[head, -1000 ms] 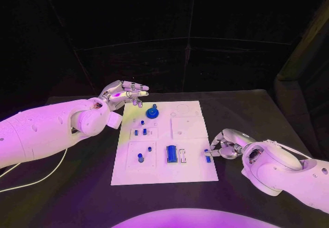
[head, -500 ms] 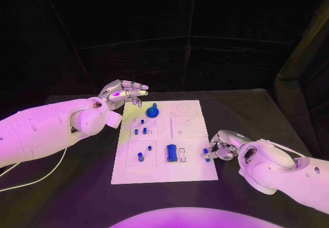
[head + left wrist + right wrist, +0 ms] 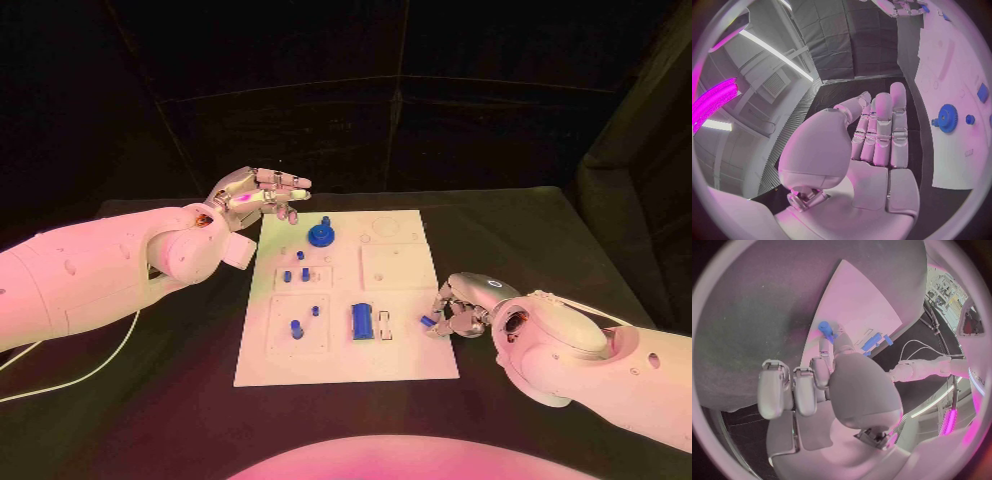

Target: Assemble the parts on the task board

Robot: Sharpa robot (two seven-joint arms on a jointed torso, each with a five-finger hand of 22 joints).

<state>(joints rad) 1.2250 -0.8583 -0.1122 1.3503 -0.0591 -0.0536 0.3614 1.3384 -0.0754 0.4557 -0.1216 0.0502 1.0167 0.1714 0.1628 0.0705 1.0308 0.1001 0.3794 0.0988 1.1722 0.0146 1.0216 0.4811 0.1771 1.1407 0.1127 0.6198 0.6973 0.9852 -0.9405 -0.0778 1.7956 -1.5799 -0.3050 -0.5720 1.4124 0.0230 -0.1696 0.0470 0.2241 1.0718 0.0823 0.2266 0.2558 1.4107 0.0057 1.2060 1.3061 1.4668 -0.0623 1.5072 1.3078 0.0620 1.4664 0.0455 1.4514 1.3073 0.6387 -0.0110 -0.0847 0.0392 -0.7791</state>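
Note:
The white task board (image 3: 404, 268) lies in the middle of the black table. On it stand a blue gear (image 3: 320, 237), a blue block (image 3: 361, 321) and several small blue pegs (image 3: 297, 331). My right hand (image 3: 462, 308) hovers at the board's right edge and pinches a small blue part (image 3: 430, 321) between thumb and fingertip. The right wrist view shows that part (image 3: 825, 328) at the fingertips, over the board (image 3: 861, 300). My left hand (image 3: 261, 194) hovers by the board's far left corner, fingers apart and holding nothing. In the left wrist view, this hand (image 3: 873, 135) is partly curled beside the gear (image 3: 946, 118).
A white cable (image 3: 80, 375) lies on the table under my left arm. Black cloth covers the table around the board, and dark curtains hang behind it.
My right hand has shifted a little to the left, toward the board, carrying the small blue part. The left hand has stayed where it was.

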